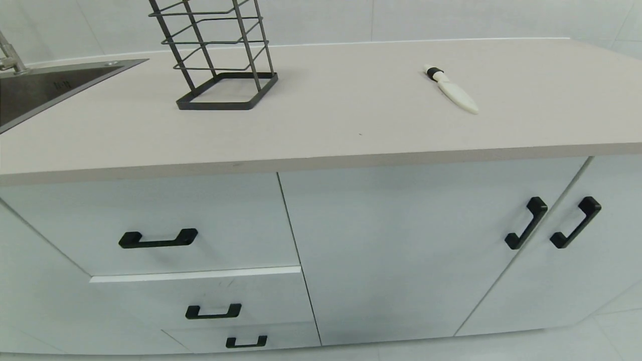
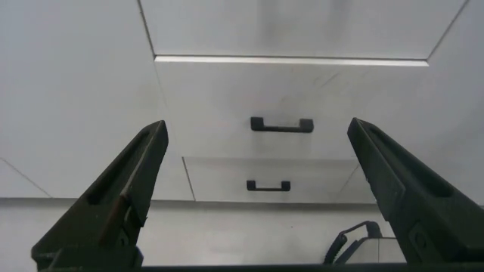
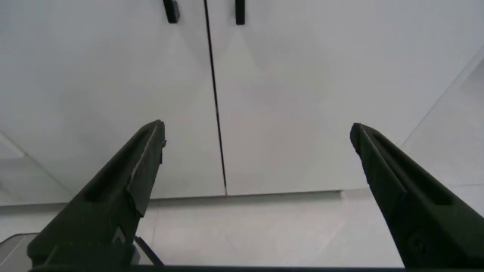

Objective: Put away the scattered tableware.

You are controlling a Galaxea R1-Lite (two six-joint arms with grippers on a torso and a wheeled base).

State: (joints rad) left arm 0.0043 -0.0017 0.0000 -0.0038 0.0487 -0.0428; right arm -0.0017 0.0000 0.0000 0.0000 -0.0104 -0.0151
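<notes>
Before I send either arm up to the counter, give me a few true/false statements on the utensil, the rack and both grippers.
1. The white knife-shaped utensil with a black band lies inside the black wire rack. False: it lies on the beige countertop, well to the rack's right and apart from it.
2. The rack stands between the steel sink and the utensil. True.
3. The left gripper and the right gripper are both open. True.
4. The left gripper faces the white cabinet doors. False: it faces the white drawer fronts; the right gripper faces the doors.
</notes>
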